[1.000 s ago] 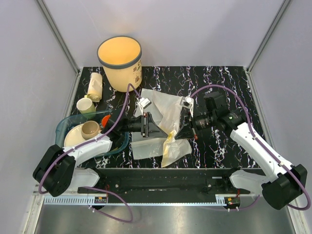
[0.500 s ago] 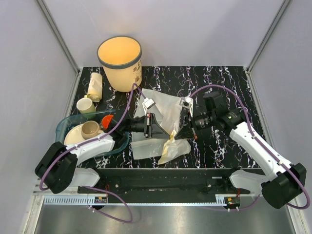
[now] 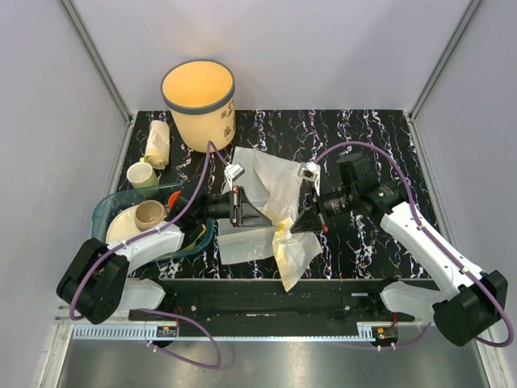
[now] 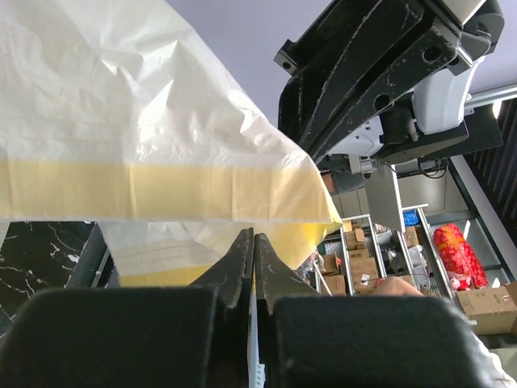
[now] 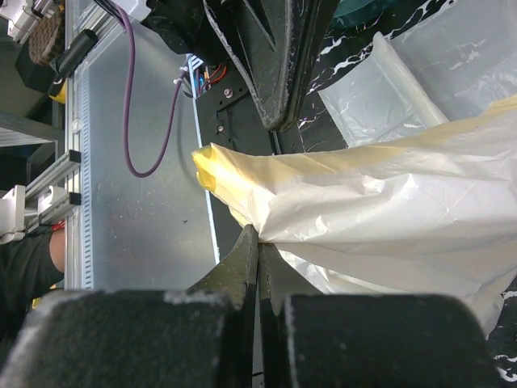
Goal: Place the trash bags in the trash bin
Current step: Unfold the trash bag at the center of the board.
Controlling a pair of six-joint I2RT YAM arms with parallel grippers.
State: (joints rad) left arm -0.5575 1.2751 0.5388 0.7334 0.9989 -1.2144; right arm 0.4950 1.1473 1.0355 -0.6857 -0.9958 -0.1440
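Seen from above, the trash bag (image 3: 275, 190) is held up over the table's middle by the right gripper (image 3: 294, 228), beside the left gripper, with a tail hanging toward the near edge. The trash bin (image 3: 202, 129) stands far left, beyond both and nearer the left arm; nothing is seen inside it. A plate (image 3: 121, 226) and cup (image 3: 149, 214) sit in the teal dish tray (image 3: 98, 212). In the left wrist view, the jaws are pressed together just short of the film's edge. In the right wrist view, the film is pinched.
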